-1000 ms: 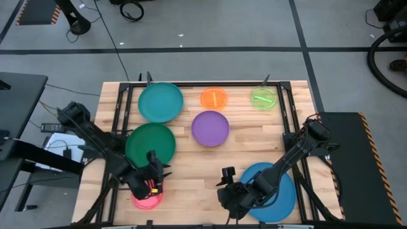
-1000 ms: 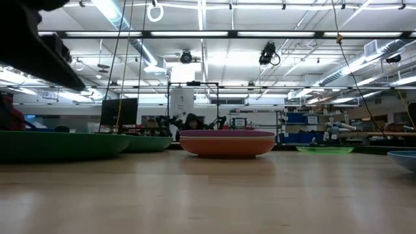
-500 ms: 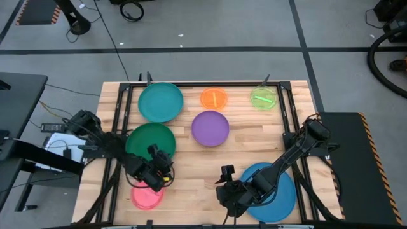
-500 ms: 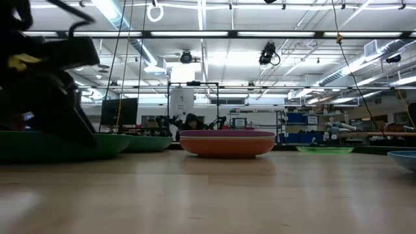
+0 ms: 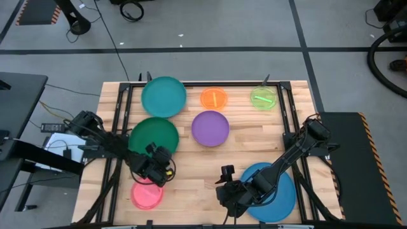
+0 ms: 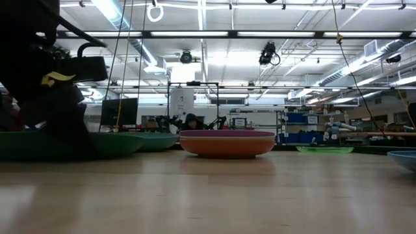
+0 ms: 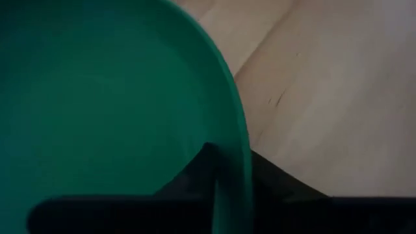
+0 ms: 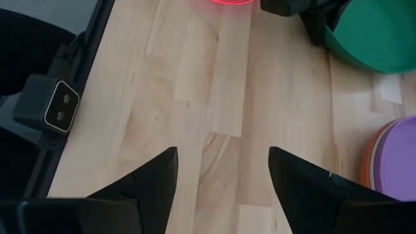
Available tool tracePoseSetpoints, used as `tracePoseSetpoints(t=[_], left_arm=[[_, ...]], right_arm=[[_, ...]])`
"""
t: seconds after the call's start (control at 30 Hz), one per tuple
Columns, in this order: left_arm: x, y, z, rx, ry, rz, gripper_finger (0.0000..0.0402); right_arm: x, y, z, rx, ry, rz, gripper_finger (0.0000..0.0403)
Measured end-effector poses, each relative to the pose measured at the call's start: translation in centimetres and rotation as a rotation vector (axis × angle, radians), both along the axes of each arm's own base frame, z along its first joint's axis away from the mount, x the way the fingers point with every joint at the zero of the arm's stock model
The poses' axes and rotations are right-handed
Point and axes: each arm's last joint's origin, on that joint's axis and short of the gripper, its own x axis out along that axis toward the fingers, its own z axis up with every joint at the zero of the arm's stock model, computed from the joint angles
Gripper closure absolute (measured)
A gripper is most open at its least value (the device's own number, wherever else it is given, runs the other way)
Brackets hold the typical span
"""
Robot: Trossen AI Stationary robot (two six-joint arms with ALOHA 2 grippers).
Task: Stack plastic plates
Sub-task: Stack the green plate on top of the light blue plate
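Note:
The dark green plate (image 5: 152,135) lies left of centre, and my left gripper (image 5: 157,166) is shut on its near rim. The teal plate (image 5: 163,96) sits just beyond it, edge to edge. A small pink plate (image 5: 147,195) lies near the front edge, below the left gripper. The purple plate (image 5: 210,128) rests on a red-orange one (image 8: 369,162). Small orange (image 5: 213,98) and lime (image 5: 263,98) plates lie at the back. My right gripper (image 5: 226,191) stands open beside the blue plate (image 5: 273,191), with nothing between its fingers (image 8: 153,179). My left gripper has the dark green plate's near rim (image 7: 235,140) between its two fingers, one finger (image 7: 195,179) inside the plate and the other outside it. The fingers come from the table's near side, slanting down. In the low view the plate (image 6: 110,143) looks to lie on the table.
Black rails (image 5: 121,114) run along the table's left and right sides. A small camera block (image 8: 58,104) stands at the front edge. Bare wood (image 5: 197,168) lies between the two grippers.
My left gripper has gone from above the pink plate toward the far edge, onto the dark green plate's near rim. The pink plate lies uncovered on the table. The dark green plate has slid slightly toward the far edge, and the teal plate with it.

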Motion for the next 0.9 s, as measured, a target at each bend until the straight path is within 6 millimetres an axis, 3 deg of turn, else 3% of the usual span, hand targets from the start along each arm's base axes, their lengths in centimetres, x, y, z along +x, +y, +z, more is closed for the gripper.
tracePoseSetpoints(t=[0.13, 0.33, 0.47, 0.73, 0.9], left_arm=[[0.3, -1.6, 1.3, -0.036, 0.005, -0.020, 0.0373], [1.2, -4.4, 5.3, -0.065, 0.021, -0.062, 0.0376], [1.4, -4.9, 8.1, 0.036, 0.021, -0.086, 0.0379], [2.2, 0.5, 13.6, 0.393, -0.032, -0.023, 0.0386], [4.1, 6.0, 14.3, 0.607, 0.098, 0.046, 0.0386]], right_arm=[[0.0, 0.0, 0.0, 0.000, 0.000, 0.000, 0.0154], [0.0, 0.0, 0.0, 0.000, 0.001, 0.000, 0.0154], [0.0, 0.0, 0.0, -0.003, 0.001, 0.004, 0.0154], [0.0, 0.0, 0.0, -0.017, 0.002, 0.021, 0.0154], [0.1, 0.0, 0.0, -0.033, -0.001, 0.045, 0.0154]])
